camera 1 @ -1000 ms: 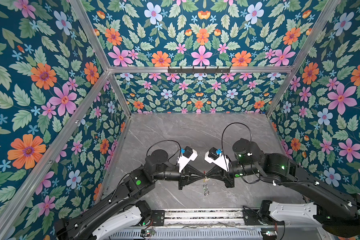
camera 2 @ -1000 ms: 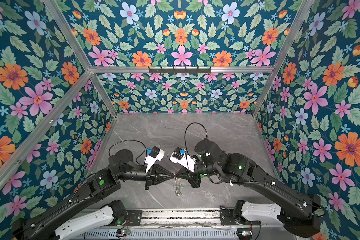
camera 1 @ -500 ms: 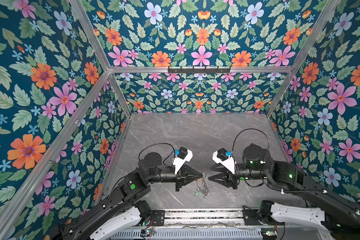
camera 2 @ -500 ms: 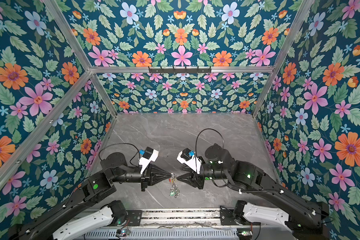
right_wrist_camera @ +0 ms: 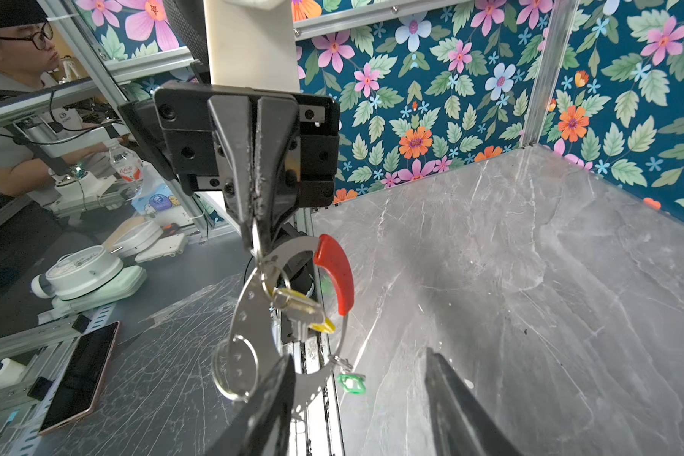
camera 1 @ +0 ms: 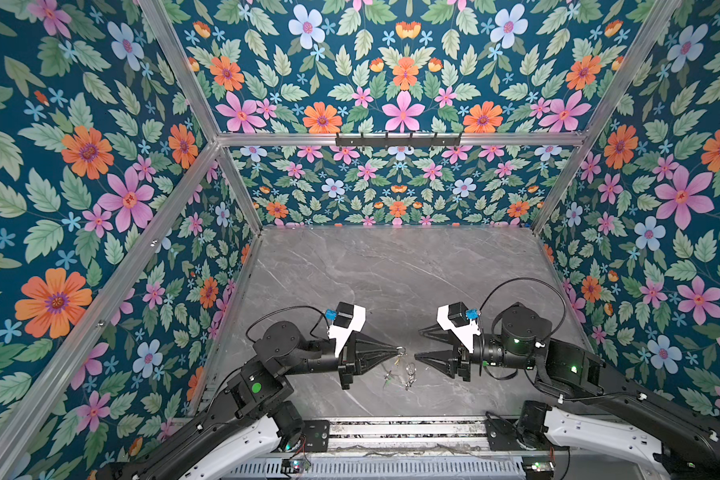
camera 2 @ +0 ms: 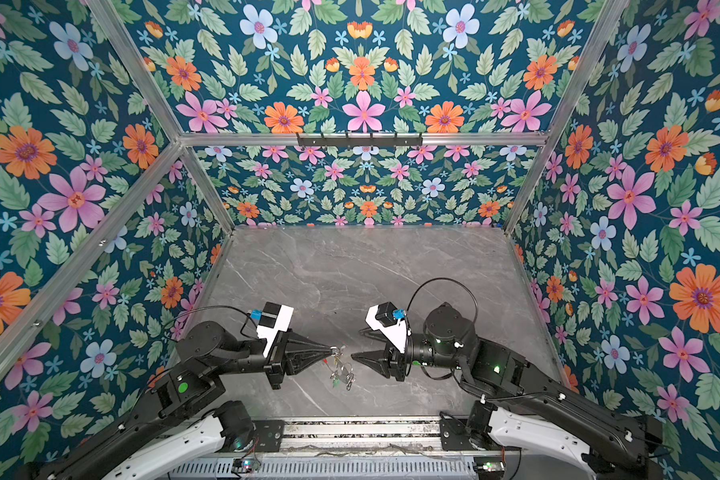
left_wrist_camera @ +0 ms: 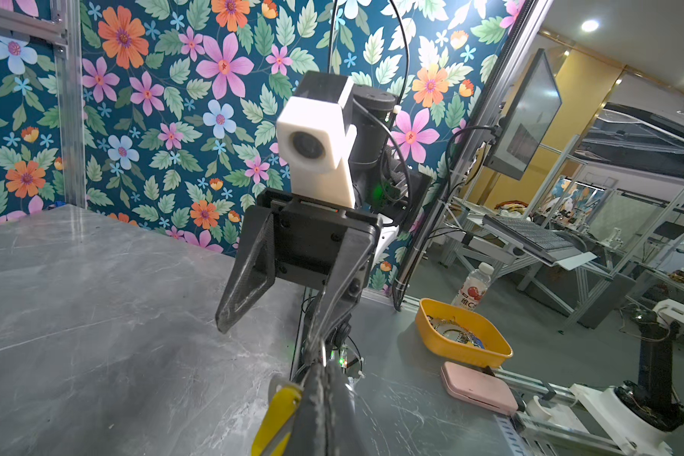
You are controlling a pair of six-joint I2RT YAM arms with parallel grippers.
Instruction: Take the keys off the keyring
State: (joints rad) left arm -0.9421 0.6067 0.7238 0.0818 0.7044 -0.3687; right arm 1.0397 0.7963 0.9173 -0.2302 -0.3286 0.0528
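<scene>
Grey metal hangs from my left gripper (right_wrist_camera: 259, 233): its jaws are pressed tight together on the upper rim of the keyring (right_wrist_camera: 245, 316), and the big flat ring dangles below the fingertips over the front part of the marble tabletop (camera 1: 391, 282). Its lowest edge does not touch the stone. A red sleeve (right_wrist_camera: 334, 272) covers one arc of the ring, starting just beside the pinch. The yellow-tagged key (right_wrist_camera: 297, 306) hangs from a small wire loop and lies across the ring's opening. A green tag (right_wrist_camera: 351, 383) hangs from another loop at the ring's low end, but the key it belongs to is too hidden for me to make out. In both top views the bundle shows as a small glinting cluster (camera 1: 400, 370) under the left fingertips. My right gripper (camera 1: 417, 344) faces it from the other side, jaws spread apart, near the ring but not touching it.
</scene>
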